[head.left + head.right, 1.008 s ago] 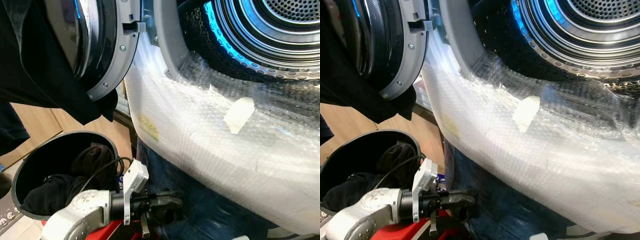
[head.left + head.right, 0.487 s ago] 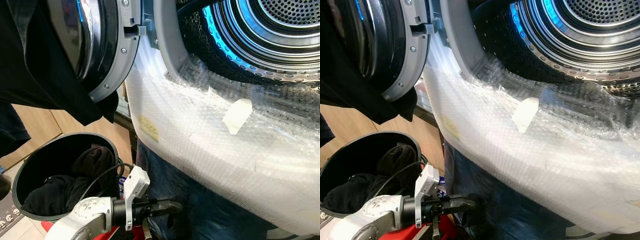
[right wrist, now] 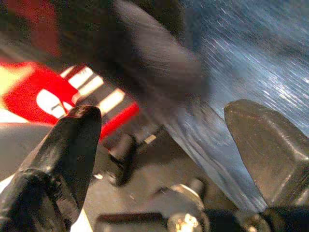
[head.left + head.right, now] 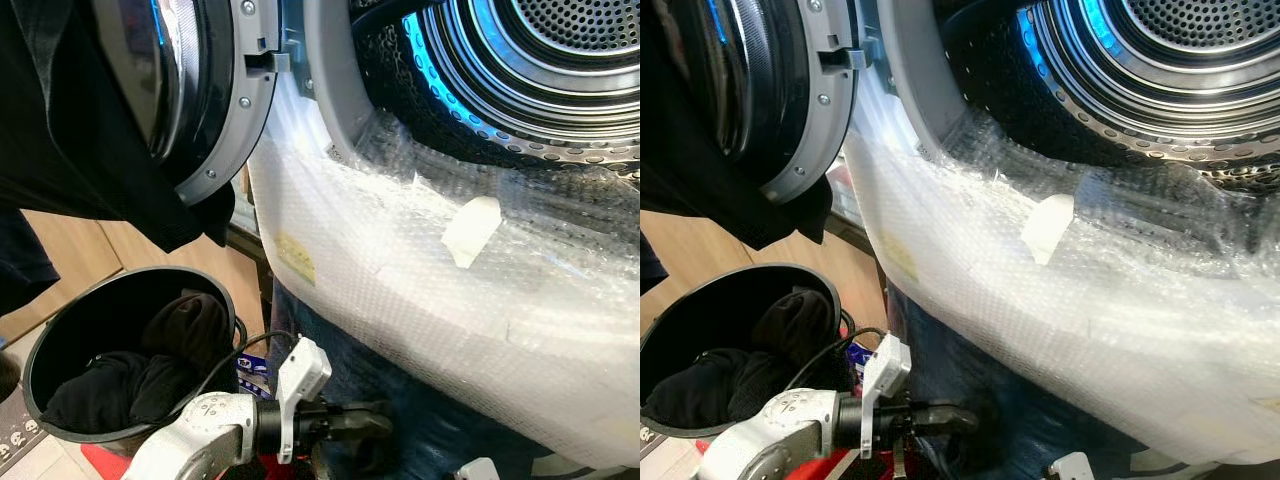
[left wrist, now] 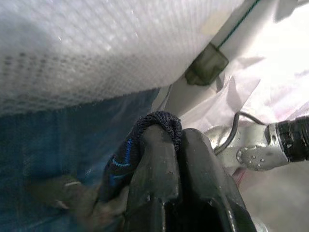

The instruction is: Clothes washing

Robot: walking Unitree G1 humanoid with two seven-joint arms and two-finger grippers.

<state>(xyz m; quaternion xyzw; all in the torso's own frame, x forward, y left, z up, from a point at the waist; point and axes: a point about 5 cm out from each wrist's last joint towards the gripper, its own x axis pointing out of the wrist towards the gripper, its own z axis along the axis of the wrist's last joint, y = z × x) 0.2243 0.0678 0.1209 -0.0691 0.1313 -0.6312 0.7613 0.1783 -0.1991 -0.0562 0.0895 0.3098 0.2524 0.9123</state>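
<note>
Below the open, bubble-wrapped washing machine drum (image 4: 560,70), the left tool (image 4: 360,425) is clamped on a dark navy knitted garment (image 5: 145,130), seemingly to lift it in, while the right tool (image 3: 159,159), fingers apart, moves beside the blue sheet.

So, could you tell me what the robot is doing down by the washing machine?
The left gripper is shut on a dark blue garment hanging below the bubble-wrapped front of the washing machine, whose door stands open with the drum lit blue. The right gripper is open near a blue sheet. A black bin with dark clothes stands on the robot's left.
</note>
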